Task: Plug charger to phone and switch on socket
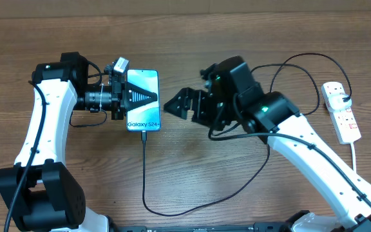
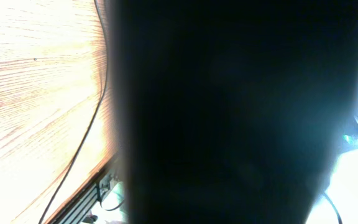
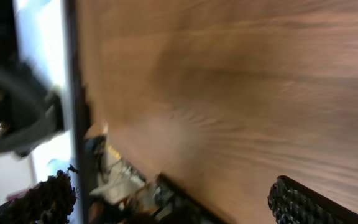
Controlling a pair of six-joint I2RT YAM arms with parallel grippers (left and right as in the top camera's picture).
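Note:
The phone (image 1: 142,82) lies left of centre with its screen glowing and "Galaxy S24" text near its lower end. My left gripper (image 1: 148,98) reaches in from the left, one finger flat over the screen, shut on the phone. A dark surface fills most of the left wrist view. The charger (image 1: 144,169) is a thin black cable whose tip meets the phone's lower edge; it loops along the front and off to the right. My right gripper (image 1: 173,104) is open and empty just right of the phone, whose edge shows in the right wrist view (image 3: 71,74). The socket (image 1: 342,115) lies at the far right.
A white plug (image 1: 346,98) sits in the socket, and a white cord (image 1: 356,154) runs from it toward the front edge. Black cable arcs across the table behind my right arm (image 1: 301,59). Bare wood lies between the phone and the socket.

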